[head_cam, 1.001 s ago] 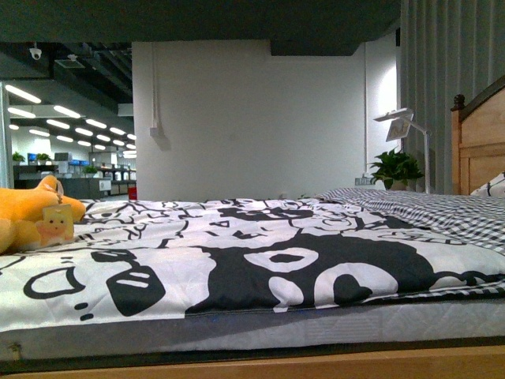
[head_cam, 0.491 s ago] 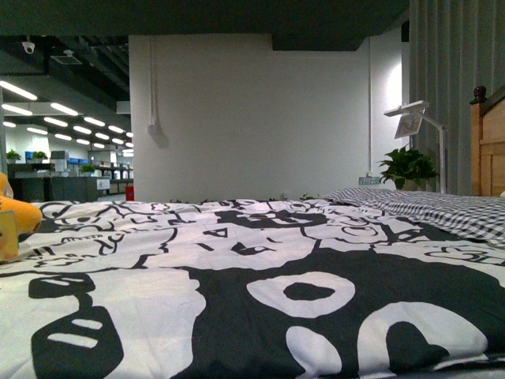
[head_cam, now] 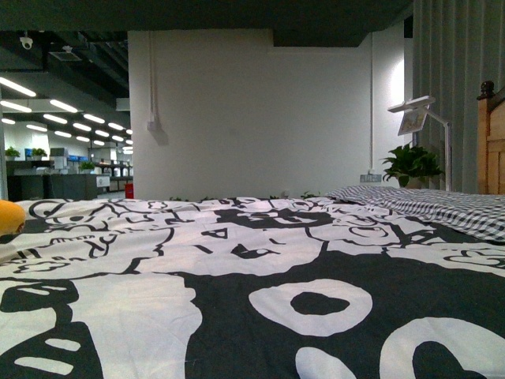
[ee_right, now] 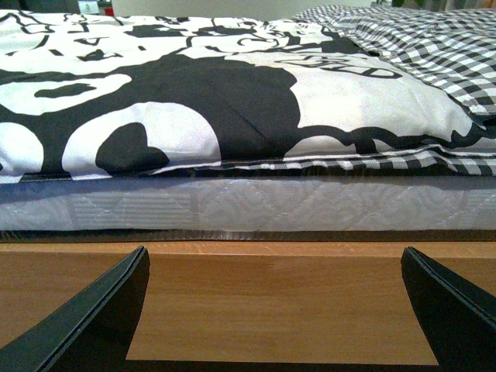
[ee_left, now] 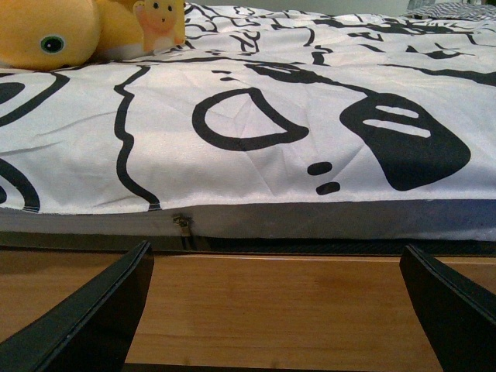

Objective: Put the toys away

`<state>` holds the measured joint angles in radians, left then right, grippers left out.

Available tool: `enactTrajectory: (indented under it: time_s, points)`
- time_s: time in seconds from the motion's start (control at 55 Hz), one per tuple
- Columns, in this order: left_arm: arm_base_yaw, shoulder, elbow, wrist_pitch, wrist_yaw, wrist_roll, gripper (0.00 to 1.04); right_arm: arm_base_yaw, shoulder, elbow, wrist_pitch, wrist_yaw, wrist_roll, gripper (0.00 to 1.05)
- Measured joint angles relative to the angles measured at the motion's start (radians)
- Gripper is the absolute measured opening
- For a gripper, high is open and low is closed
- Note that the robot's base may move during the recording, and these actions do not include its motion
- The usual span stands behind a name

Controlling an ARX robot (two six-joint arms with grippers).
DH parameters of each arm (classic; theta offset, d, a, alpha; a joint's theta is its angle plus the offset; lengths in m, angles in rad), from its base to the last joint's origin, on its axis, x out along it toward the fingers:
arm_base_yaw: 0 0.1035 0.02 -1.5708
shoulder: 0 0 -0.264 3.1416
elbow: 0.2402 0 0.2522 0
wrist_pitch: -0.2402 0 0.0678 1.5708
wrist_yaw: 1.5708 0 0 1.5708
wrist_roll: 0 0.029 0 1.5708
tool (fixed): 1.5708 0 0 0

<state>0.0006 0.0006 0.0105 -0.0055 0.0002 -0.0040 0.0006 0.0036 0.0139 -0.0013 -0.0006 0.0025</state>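
An orange-yellow plush toy (ee_left: 58, 31) with a round green eye and a small tag lies on the black-and-white quilt (ee_left: 256, 116) near the bed's edge, in the left wrist view. In the front view only a sliver of the plush toy (head_cam: 9, 218) shows at the far left edge. My left gripper (ee_left: 279, 318) is open and empty, low in front of the wooden bed rail (ee_left: 271, 302), well short of the toy. My right gripper (ee_right: 275, 318) is open and empty, facing the wooden bed rail (ee_right: 271, 294) below the mattress. Neither arm shows in the front view.
The quilt (head_cam: 252, 276) covers the bed, with a checked blanket (head_cam: 442, 205) at the right and a wooden headboard (head_cam: 491, 142) beyond it. A desk lamp (head_cam: 414, 110) and a potted plant (head_cam: 410, 166) stand behind. A white wall (head_cam: 252, 110) is at the back.
The front view has moved forward and closer over the bed. The plush toy was well in view at the left and now shows only as a sliver at the left edge.
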Motion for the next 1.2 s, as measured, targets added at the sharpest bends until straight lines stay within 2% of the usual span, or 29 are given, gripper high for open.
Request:
enactTrajectory:
  time_s: [1.201]
  points:
    - [-0.001,0.0,0.0,0.0,0.001,0.0,0.98,0.0,0.0,0.0,0.0,0.001,0.0,0.98]
